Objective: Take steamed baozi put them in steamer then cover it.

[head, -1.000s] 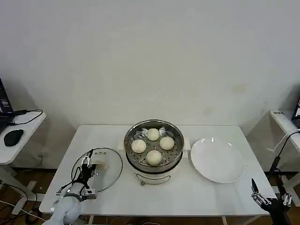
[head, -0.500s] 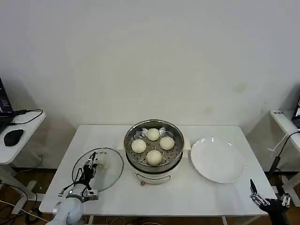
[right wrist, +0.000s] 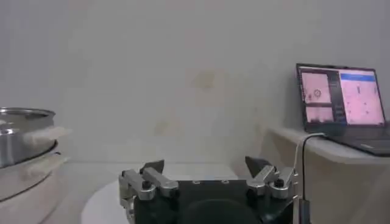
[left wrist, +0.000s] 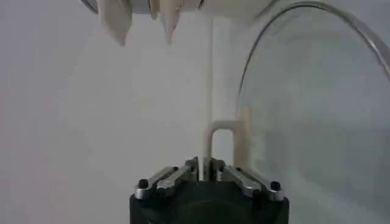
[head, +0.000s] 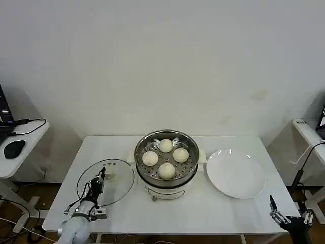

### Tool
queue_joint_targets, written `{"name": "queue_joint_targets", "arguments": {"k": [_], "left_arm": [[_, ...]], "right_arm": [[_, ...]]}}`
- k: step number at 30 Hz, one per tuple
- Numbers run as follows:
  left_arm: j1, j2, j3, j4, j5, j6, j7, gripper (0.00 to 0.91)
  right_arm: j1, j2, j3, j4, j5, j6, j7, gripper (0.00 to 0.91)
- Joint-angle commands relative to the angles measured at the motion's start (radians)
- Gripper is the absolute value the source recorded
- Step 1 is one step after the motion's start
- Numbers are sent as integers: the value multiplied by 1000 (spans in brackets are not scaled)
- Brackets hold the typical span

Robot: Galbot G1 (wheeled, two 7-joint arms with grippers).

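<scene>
Four steamed baozi are seen lying on the perforated tray of the steamer, which stands uncovered at the middle of the white table. The buns are spread across the tray, one toward the back, one at the front, and one to each side.

The cover is found to the steamer's left; whether its far rim touches the tabletop cannot be made out. The left gripper is placed over the cover's middle. In the left wrist view, the left gripper's fingers are seen drawn together on the pale handle, with the glass curving away beyond it.

A white plate lies to the steamer's right, just beside it and bare. The right gripper is held raised at the table's front right corner, apart from the plate. In the right wrist view its fingers are shown spread wide with nothing between them.
</scene>
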Motion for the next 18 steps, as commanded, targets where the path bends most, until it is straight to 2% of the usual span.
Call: {"name": "queue_joint_targets", "arguments": {"k": [1,4,12,18], "left_arm": [[60,0,-84,-106,73,-18,-86,0],[96,12,-116,-190,24,19,-92,0],[155,133,-193,-391,-138,135,-15,0],[114,218,-143,-492,-233,209,40,0]], "right_arm": [[2,3,-11,1,-8,3,1,907],[3,4,-21,5,-23,6,1,907],[7,-5,-31,14,-35,7,1,907],[14,-7,-42,8,-53,9,1,907]]}}
